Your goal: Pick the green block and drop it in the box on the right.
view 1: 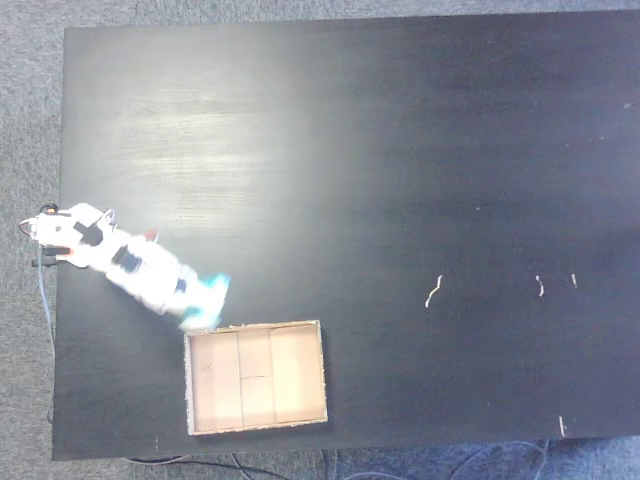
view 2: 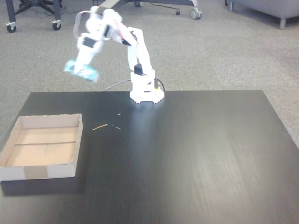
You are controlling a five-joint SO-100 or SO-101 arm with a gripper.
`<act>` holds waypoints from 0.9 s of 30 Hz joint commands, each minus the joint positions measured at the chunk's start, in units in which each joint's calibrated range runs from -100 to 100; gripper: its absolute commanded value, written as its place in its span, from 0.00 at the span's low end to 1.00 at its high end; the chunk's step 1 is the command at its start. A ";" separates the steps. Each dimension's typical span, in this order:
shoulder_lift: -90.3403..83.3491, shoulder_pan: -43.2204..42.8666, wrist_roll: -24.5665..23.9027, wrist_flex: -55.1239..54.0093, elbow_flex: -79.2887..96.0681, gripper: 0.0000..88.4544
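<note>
On the black table (view 1: 400,150) we see, in both fixed views, the white arm (view 2: 138,51) mounted at one edge and blurred w/ motion. The box (view 1: 256,376) sits open-topped near the table's edge; in the front-facing fixed view it lies at lower left (view 2: 42,147), w/ only its pale floor and fold lines inside. The gripper (view 1: 205,300) hangs just beside the box's top-left corner from above, and raised in the air off the table in the other view (view 2: 81,70). A teal smear at its tip looks like the green block (view 2: 80,70), pinched btwn the jaws, though blur blocks certainty. Small pale scraps (view 1: 433,291) dot the tabletop.
</note>
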 commanded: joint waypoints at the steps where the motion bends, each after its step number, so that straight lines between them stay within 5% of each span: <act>1: -2.31 7.58 1.27 -12.28 14.78 0.27; 5: 6.41 7.12 0.93 -33.50 25.21 0.26; 14: 12.59 6.20 2.00 -56.37 45.70 0.26; 19: 13.86 8.27 2.15 -56.04 42.98 0.27; 22: 13.44 8.34 2.39 -55.30 43.34 0.50; 27: 9.46 8.57 1.90 -48.94 42.88 0.57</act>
